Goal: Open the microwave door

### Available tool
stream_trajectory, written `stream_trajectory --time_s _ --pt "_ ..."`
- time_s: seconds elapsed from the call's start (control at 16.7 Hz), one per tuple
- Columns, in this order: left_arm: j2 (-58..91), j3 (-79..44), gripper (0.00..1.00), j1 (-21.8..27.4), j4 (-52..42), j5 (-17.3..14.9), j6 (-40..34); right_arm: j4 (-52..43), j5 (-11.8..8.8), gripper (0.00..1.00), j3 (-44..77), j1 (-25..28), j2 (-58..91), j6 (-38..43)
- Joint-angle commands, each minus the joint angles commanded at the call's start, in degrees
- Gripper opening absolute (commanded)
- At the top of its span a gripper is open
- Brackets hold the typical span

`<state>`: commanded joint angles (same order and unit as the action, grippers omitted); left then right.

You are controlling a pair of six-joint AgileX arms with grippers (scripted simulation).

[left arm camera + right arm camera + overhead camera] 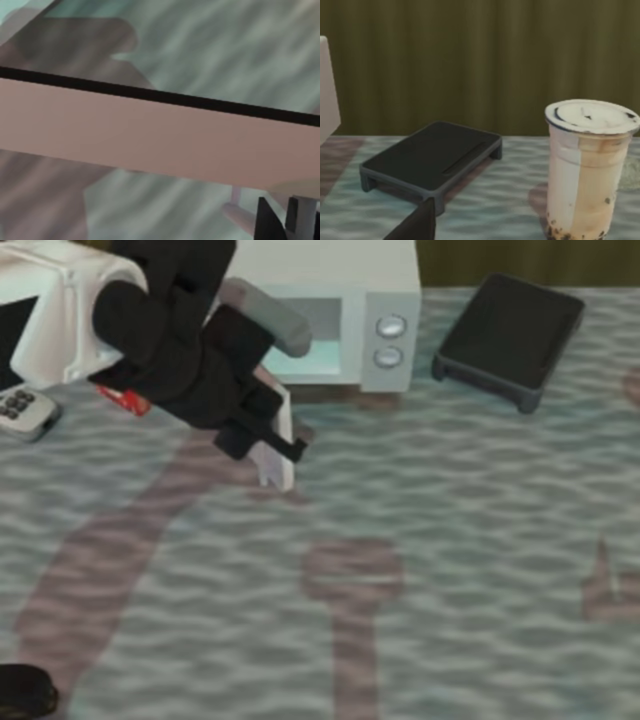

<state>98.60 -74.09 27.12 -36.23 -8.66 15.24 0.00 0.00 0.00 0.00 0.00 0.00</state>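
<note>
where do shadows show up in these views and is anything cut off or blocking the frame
Top view: arm shadows streak the table; the left arm hides much of the microwave. Left wrist view: the microwave door fills a band across the frame. Right wrist view: the drink cup is cropped below.

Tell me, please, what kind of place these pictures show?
Probably a simulated kitchen-style tabletop: a white microwave with its door swung open, a lidded milk-tea cup, and a flat black stand on a patterned cloth.
</note>
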Motion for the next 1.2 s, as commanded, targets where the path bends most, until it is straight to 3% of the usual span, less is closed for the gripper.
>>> stream_trajectory --time_s 0.78,1.2 --pt "0.0 0.0 0.0 0.0 0.0 0.0 0.0 0.0 0.0 1.0 0.0 0.0 0.0 0.0" --pt "-1.26 1.48 0.0 -2.3 -1.23 -3.27 5.92 0.0 0.0 1.0 0.0 0.0 0.0 0.0"
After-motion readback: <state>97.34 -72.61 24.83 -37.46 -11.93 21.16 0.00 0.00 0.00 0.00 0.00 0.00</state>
